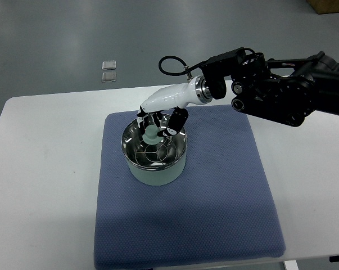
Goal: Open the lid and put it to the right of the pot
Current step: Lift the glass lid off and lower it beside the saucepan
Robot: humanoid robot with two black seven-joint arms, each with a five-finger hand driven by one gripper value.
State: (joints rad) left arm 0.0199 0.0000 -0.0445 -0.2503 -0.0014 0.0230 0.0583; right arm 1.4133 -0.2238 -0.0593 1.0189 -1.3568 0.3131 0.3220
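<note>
Setting: a white table [51,146] carries a blue mat [214,202]; the pot [156,163] stands on the mat's upper left part.
Lid: a glass lid [152,151] with a metal rim sits on the pot, its pale knob [151,135] at the centre; it does not appear to be lifted yet.
Right hand: the right hand [161,121] reaches in from the right edge on a black arm; its fingers [175,121] are curled around the knob and seem closed on it, though actual contact is hard to confirm from above.
Left hand: not visible.
Step in hand: securing the knob before lifting, as judged from the pose.
Advice: pinch the knob squarely, raise the lid straight up until its rim clears the pot, then carry it level to the bare mat just right of the pot and lower it flat.
Risk: a tilted lift could drag the pot.
Writing: none readable; two small pale squares [108,71] lie on the floor beyond the table.
</note>
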